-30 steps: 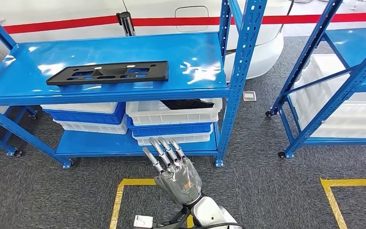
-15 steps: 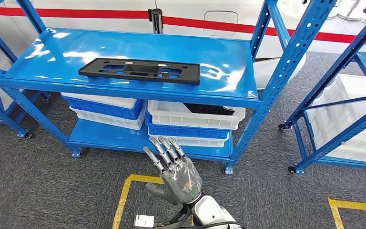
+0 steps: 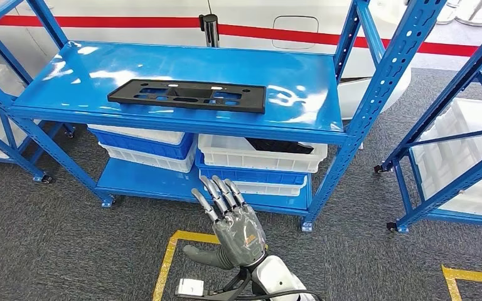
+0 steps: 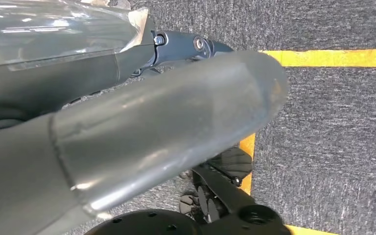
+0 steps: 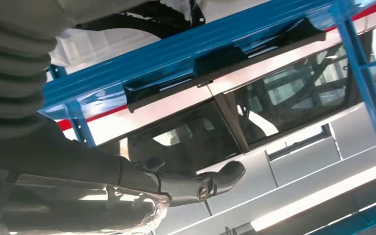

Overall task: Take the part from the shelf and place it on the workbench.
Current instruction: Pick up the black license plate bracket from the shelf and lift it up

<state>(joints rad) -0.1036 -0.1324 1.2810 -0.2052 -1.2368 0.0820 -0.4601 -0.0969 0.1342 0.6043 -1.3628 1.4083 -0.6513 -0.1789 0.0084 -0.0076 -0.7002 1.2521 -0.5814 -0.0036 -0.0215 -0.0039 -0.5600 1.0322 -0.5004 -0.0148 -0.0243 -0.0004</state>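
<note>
The part, a flat black plastic panel (image 3: 187,96) with cut-outs, lies on the top board of the blue shelf (image 3: 301,75), towards its front edge. My right hand (image 3: 235,222) is raised in front of the shelf, well below and short of the panel, back towards me, fingers straight and apart, holding nothing. From the right wrist view the panel (image 5: 225,58) is seen from beneath, behind the blue shelf edge (image 5: 127,73). My left hand (image 4: 127,127) hangs over the grey carpet with its thumb and a dark finger extended, holding nothing.
White and blue bins (image 3: 260,157) are stacked on the lower board, one holding dark parts. A second blue rack (image 3: 452,125) with white bins stands to the right. Yellow tape (image 3: 169,251) marks the carpet. A white vehicle body with a red stripe (image 3: 276,28) is behind.
The whole picture has shifted, so the camera moved: the shelf now sits more to the right. My right hand stays raised and its thumb has spread outward.
</note>
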